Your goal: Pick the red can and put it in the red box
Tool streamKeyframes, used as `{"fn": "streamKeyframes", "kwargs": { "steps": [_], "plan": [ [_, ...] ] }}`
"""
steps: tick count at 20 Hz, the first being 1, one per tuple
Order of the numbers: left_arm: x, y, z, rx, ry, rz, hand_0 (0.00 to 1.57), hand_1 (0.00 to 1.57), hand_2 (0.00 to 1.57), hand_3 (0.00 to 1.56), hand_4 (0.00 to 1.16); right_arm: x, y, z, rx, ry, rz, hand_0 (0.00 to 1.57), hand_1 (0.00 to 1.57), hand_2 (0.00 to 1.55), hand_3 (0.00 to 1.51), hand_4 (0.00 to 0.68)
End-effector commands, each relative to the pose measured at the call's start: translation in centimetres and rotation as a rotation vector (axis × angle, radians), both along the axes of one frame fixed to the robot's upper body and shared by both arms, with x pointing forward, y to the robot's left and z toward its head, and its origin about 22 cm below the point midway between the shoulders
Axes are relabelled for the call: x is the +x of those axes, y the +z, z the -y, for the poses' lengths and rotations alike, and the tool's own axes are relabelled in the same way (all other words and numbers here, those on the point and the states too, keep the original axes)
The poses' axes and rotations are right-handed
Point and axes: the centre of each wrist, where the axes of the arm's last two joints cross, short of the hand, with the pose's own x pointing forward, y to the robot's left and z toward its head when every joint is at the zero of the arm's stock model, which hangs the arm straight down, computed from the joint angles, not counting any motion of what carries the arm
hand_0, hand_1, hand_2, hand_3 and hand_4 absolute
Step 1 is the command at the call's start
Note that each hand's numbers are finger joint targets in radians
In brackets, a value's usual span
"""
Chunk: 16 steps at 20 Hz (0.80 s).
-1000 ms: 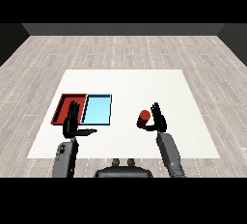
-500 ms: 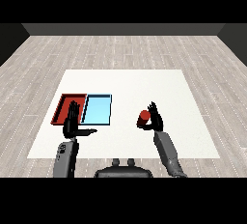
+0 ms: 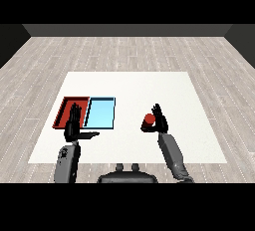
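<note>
My right hand (image 3: 160,120) is up at about four o'clock on the white bench (image 3: 149,83), fingers straight and pointing away from me, thumb out toward the can (image 3: 148,121). The red can stands upright on the bench, just at nine o'clock of that palm, touching it or very nearly; I cannot tell which. Nothing is curled round it: the hand is spread flat beside it, holding nothing.

Over at eight o'clock, my left hand (image 3: 73,125) is raised too, fingers straight and upright, thumb stuck out toward three o'clock, carrying nothing. It hangs in front of the near edge of the red tray (image 3: 64,110), covering part of its near right corner.

The red tray lies at nine o'clock on the bench, with the blue tray (image 3: 101,113) side by side with it at its three o'clock, their edges touching. The can sits well apart from the red tray, with the blue tray between them.
</note>
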Motion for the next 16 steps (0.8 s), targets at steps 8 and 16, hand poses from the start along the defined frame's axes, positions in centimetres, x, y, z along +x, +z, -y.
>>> {"fn": "streamKeyframes", "kwargs": {
  "steps": [8,16],
  "plan": [
    [-0.7,-0.8,-1.0,0.018,0.008,0.000,0.00,0.00,0.00,0.00,0.00,2.1,2.0,-0.1,-0.011,-0.001,-0.025,0.00,0.00,0.00,0.00,0.000],
    [-1.8,0.6,-1.0,0.010,-0.008,0.008,0.00,0.00,0.00,0.00,0.00,3.1,-0.7,-2.0,-0.019,0.020,-0.027,0.00,0.00,0.00,0.00,0.000]
  ]
}}
